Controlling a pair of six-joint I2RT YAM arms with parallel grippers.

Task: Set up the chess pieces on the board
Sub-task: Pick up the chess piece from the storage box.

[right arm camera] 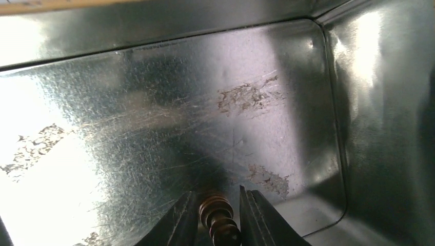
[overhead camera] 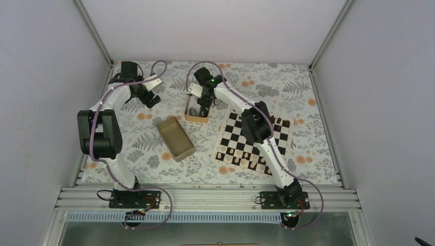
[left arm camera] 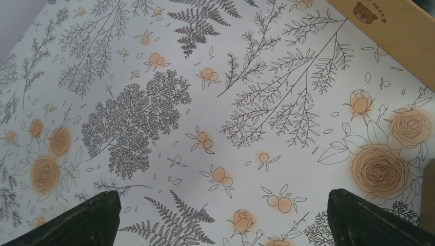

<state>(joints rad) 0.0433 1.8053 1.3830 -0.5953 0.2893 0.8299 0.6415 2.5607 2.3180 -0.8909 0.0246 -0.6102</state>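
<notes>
A dark brown chess piece lies on the shiny floor of a golden tin box, seen up close in the right wrist view. My right gripper is down inside that box, its two fingers narrowed to either side of the piece. I cannot tell whether they press on it. In the top view the right gripper is over the box, behind the board. The board holds several small pieces along its near rows. My left gripper hangs wide open over the bare floral cloth, holding nothing.
A second golden tin box lies open between the arms, left of the board. A corner of a golden box wall shows at the top right of the left wrist view. White walls enclose the table on three sides.
</notes>
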